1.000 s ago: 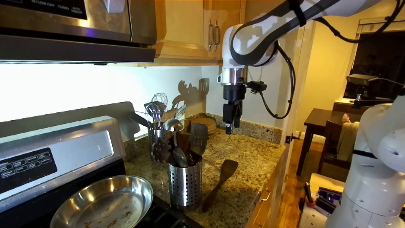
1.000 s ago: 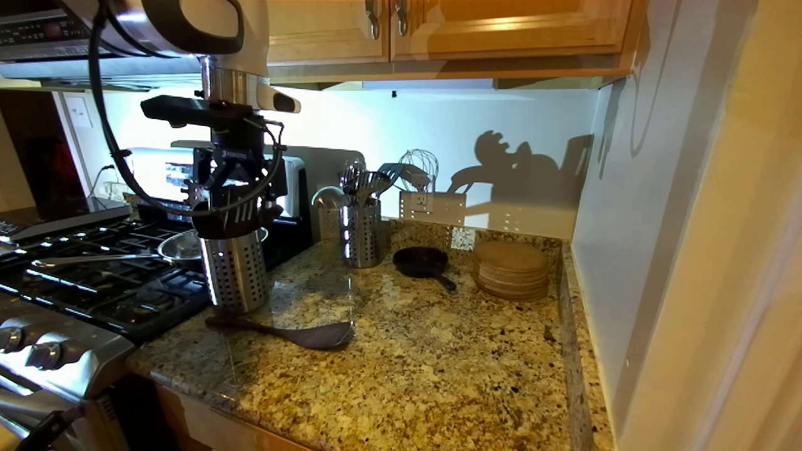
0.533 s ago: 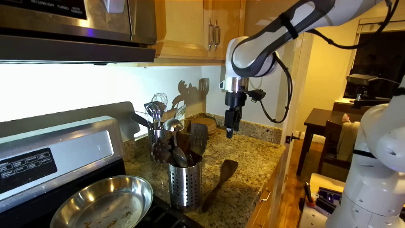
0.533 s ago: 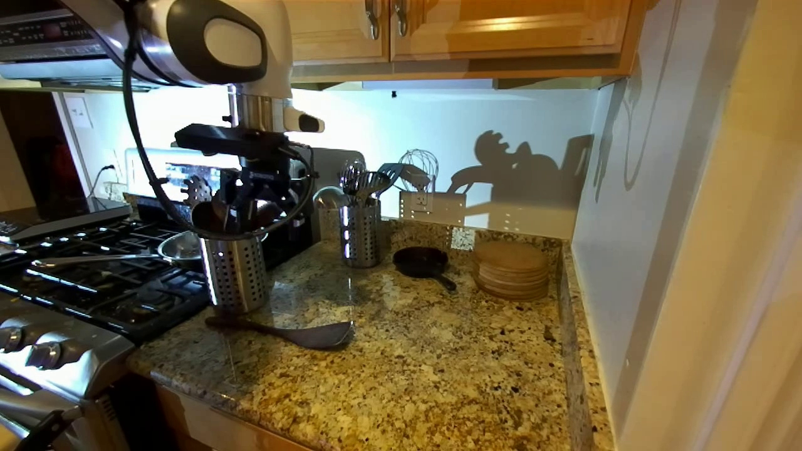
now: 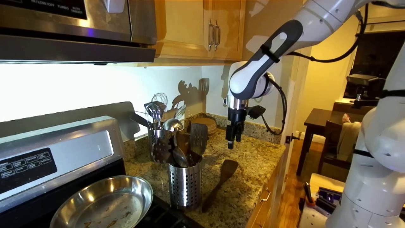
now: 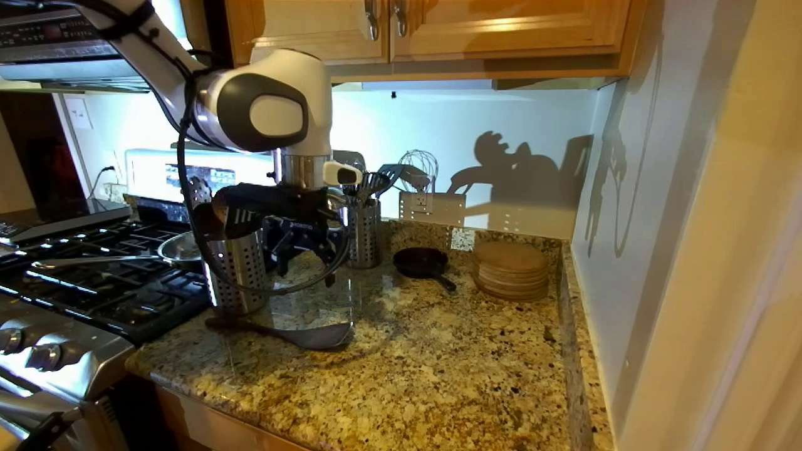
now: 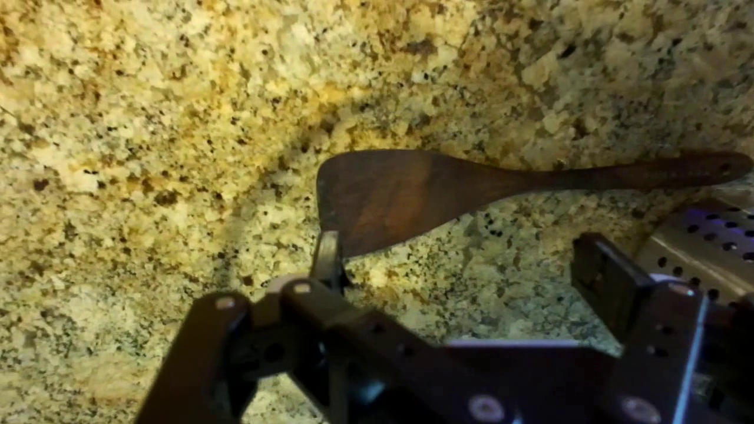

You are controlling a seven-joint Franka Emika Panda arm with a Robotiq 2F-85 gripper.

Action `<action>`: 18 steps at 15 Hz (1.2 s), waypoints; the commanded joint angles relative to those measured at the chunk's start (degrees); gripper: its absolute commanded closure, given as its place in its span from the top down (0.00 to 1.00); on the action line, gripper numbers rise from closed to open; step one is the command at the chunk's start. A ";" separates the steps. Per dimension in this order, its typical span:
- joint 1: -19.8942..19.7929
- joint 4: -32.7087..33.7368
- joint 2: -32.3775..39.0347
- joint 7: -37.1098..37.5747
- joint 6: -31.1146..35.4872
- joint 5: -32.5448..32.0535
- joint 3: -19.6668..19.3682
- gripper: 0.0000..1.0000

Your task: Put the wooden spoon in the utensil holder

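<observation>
– When judging the black two-fingered pincer (image 7: 458, 242), parted or together?
– Parted widely, above the speckled tan granite counter (image 6: 438, 376).
– And where to find the flat-bladed dark-brown wooden spoon (image 7: 462, 185)?
– Below the pincer, lying just beside the silvery cylindrical steel utensil holder (image 5: 185, 186).

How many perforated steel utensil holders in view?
2: the nearer utensil holder stands beside the wooden spatula; the rear utensil holder stands farther back, left of the small black skillet in an exterior view. Others could be hidden.
</observation>
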 commanded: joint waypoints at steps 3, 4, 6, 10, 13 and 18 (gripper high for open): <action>-1.06 0.06 2.51 0.05 1.88 0.00 0.52 1.00; -1.09 0.06 2.53 0.05 1.92 0.00 0.51 1.00; -1.09 0.09 2.51 0.05 1.92 0.00 0.51 1.00; -1.91 0.68 5.37 0.74 2.88 -0.15 -0.18 1.00; -3.08 1.50 8.96 -1.76 4.07 2.21 -0.62 1.00; -6.56 2.77 13.32 -11.05 7.37 9.84 0.23 1.00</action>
